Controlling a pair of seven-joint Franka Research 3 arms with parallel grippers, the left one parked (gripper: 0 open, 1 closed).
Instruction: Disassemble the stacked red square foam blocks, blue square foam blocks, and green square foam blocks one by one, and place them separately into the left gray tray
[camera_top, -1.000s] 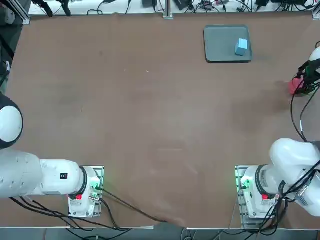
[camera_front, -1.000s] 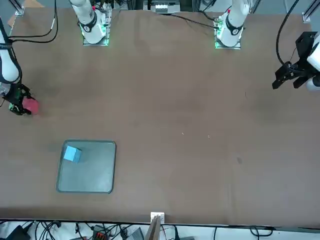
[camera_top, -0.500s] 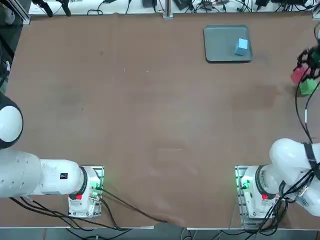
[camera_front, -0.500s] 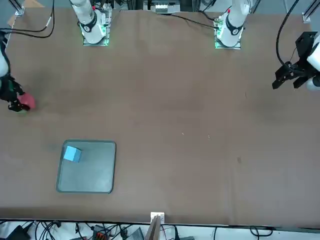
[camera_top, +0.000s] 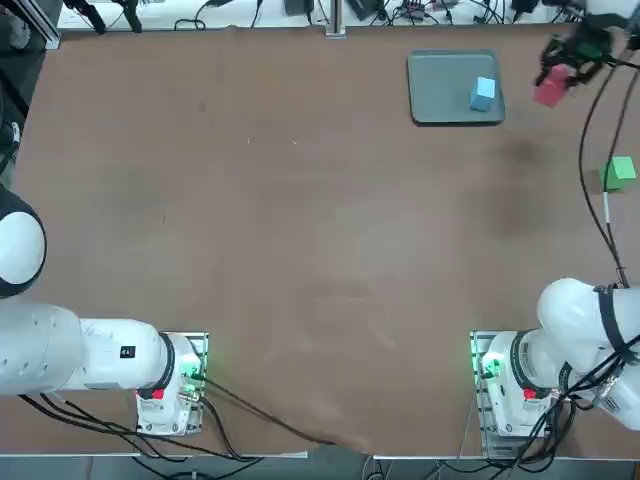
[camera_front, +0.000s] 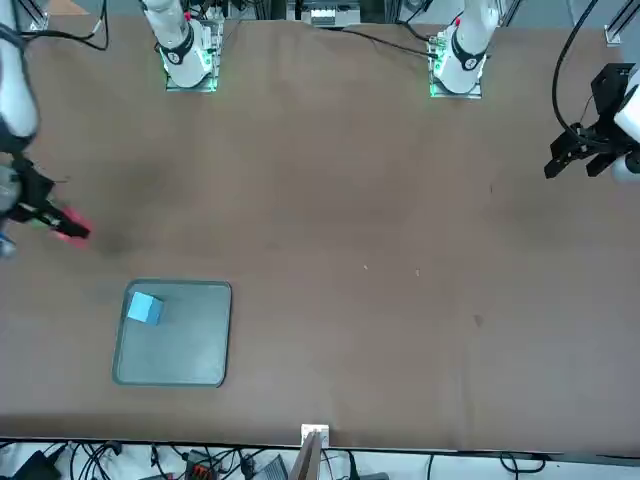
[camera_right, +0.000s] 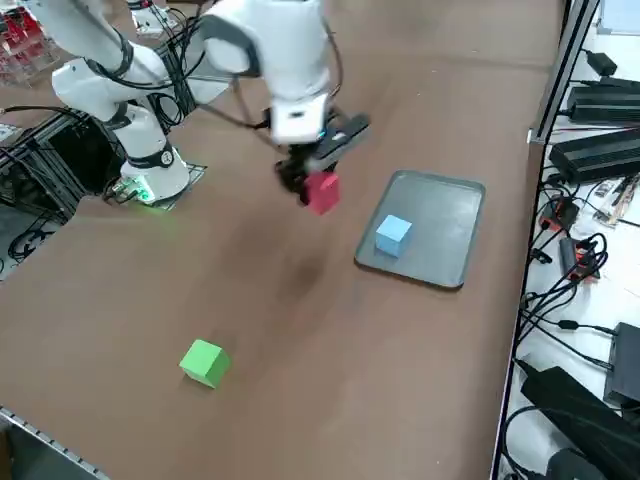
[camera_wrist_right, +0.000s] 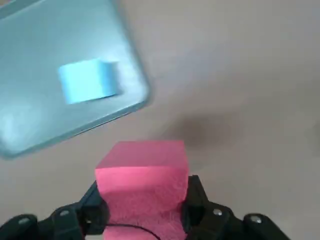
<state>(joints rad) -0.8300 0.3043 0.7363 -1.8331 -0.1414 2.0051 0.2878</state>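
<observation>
- Red square foam block (camera_wrist_right: 142, 185) sits clamped between the two fingers of the right gripper (camera_wrist_right: 142, 210); we see it squeezed at its lower sides in the wrist view, so the claw is closed on it
- we find the same red cube lifted off the table (camera_top: 300, 200) in the side view (camera_right: 322, 192), hanging under the right gripper (camera_right: 305, 180), with its shadow on the brown surface below
- from overhead we place the red cube (camera_top: 551, 88) just beside the right edge of the left gray tray (camera_top: 440, 90), apart from it and not over it; the right gripper (camera_top: 562, 68) is at the far right of the table
- in the front view we see the gripper (camera_front: 45, 215) and the red cube (camera_front: 72, 229) blurred, near the tray's (camera_front: 190, 350) corner but outside it
- blue square foam block (camera_top: 483, 93) lies inside the tray, towards its right side; we see it flat on the tray floor in the side view (camera_right: 392, 235) and in the wrist view (camera_wrist_right: 90, 81)
- green square foam block (camera_top: 620, 171) rests alone on the table at its right edge, nearer the arms than the tray and well apart from it; we see it standing clear of everything else in the side view (camera_right: 204, 362)
</observation>
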